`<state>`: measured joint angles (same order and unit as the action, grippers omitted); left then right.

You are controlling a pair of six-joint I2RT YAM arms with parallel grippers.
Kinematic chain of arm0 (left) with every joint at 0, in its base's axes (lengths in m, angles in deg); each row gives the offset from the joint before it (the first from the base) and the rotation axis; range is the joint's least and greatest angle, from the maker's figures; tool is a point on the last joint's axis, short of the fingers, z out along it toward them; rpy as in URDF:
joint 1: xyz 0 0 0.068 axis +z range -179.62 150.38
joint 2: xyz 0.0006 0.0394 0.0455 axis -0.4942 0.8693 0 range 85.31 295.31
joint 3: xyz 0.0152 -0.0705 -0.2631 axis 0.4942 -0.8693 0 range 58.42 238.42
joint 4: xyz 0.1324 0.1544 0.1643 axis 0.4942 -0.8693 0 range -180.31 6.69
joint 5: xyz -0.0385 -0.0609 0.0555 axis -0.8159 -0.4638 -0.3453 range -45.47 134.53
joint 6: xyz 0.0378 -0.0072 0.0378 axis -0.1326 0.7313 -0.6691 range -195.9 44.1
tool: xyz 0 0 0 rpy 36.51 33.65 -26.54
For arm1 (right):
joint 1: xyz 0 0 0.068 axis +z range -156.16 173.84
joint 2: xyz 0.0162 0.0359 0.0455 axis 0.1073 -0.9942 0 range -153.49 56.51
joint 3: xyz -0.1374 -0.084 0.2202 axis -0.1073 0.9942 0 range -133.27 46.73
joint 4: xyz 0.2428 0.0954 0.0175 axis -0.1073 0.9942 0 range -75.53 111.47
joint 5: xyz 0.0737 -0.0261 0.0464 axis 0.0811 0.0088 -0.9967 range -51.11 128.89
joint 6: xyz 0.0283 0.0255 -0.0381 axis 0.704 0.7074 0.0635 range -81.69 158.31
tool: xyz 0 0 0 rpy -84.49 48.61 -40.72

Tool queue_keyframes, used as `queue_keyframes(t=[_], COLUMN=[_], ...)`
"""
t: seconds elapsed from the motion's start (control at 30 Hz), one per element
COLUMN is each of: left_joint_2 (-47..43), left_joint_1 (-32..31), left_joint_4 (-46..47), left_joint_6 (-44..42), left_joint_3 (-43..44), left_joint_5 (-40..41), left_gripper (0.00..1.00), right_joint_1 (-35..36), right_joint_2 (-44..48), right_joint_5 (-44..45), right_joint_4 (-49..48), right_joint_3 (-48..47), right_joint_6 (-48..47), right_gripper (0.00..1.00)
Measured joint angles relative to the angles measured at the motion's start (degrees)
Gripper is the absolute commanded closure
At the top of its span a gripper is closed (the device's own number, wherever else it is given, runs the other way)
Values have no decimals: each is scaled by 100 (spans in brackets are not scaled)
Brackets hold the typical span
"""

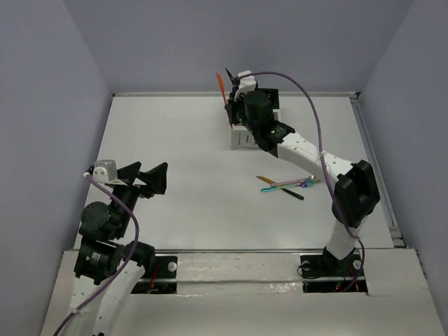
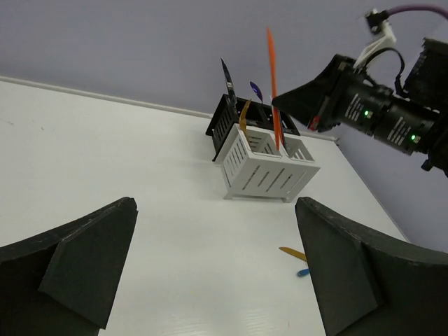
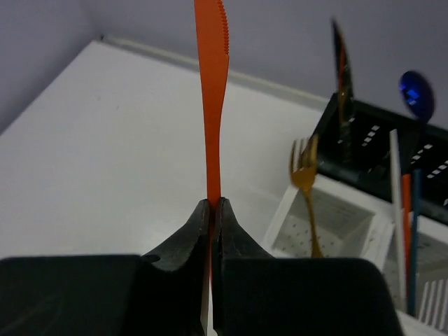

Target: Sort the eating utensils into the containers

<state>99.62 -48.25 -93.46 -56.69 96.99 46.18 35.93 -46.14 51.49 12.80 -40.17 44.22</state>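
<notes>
My right gripper (image 3: 212,206) is shut on an orange-red knife (image 3: 210,91) and holds it upright, blade up, at the containers (image 1: 241,138). In the left wrist view the knife (image 2: 272,84) drops its lower end into a white slotted bin (image 2: 269,168). A gold fork (image 3: 305,175) stands in a white bin (image 3: 336,217). A black knife (image 3: 341,70) and a blue spoon (image 3: 413,91) stand in the black bins (image 3: 381,150). Gold, blue, iridescent and black utensils (image 1: 283,185) lie on the table. My left gripper (image 2: 215,204) is open and empty, far from the bins.
The right arm (image 1: 308,150) stretches across the table from its base to the bins at the back wall. The loose utensils lie just left of its elbow. Raised table rims run along the back and right sides (image 1: 371,147).
</notes>
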Motion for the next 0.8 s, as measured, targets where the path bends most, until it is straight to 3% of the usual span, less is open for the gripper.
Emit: queue_keyframes(t=[0.13,0.3,0.57,0.8], left_joint_2=[7,92,234,420], left_joint_1=[-4,-55,-118,-118], left_joint_4=[0,0,0,11], left_joint_6=[0,-2,-2,-2], left_joint_3=[0,0,0,0], left_joint_5=[7,11,15,4], left_gripper=[1,1,1,1], right_joint_1=[-597,-992,-1355,-1668], right_joint_2=[-70,-922,-2358,-3136], right_joint_5=[-98,-240,-634,-883], right_joint_4=[-710,-1445,-1676,-1635], right_joint_3=[-398,-1598,-2955,-3569], right_joint_6=[-35,-260,-675,-1139], right_gripper=[100,100,100,100])
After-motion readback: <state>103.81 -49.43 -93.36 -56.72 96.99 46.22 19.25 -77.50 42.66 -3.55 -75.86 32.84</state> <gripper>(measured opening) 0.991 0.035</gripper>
